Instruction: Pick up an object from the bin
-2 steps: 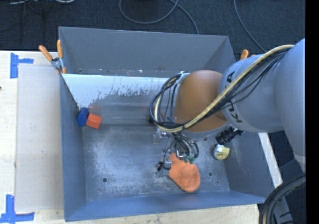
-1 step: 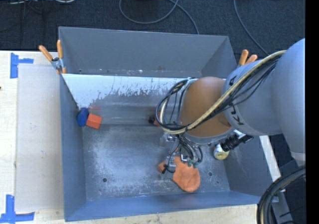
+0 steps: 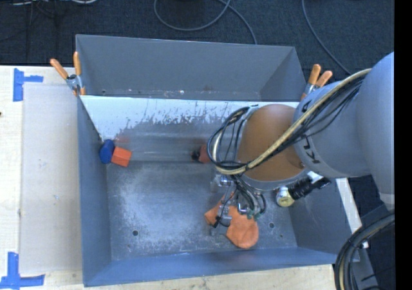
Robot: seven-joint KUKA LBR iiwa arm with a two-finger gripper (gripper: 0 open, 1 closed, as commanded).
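My gripper point(image 3: 224, 216) is low over the bin floor at the front right. A flat, rounded orange thing point(image 3: 244, 233) lies directly below and to its right, touching or nearly touching it. A small orange bit point(image 3: 210, 216) shows on the gripper's left side; I cannot tell whether it is a separate thing or part of the same one. The gripper's body hides whatever lies right beneath it.
At the back left lie a small blue piece point(image 3: 107, 151) and an orange block point(image 3: 121, 157) side by side. A small dark reddish thing point(image 3: 201, 154) lies by the back wall. The arm with its cables covers the bin's right middle.
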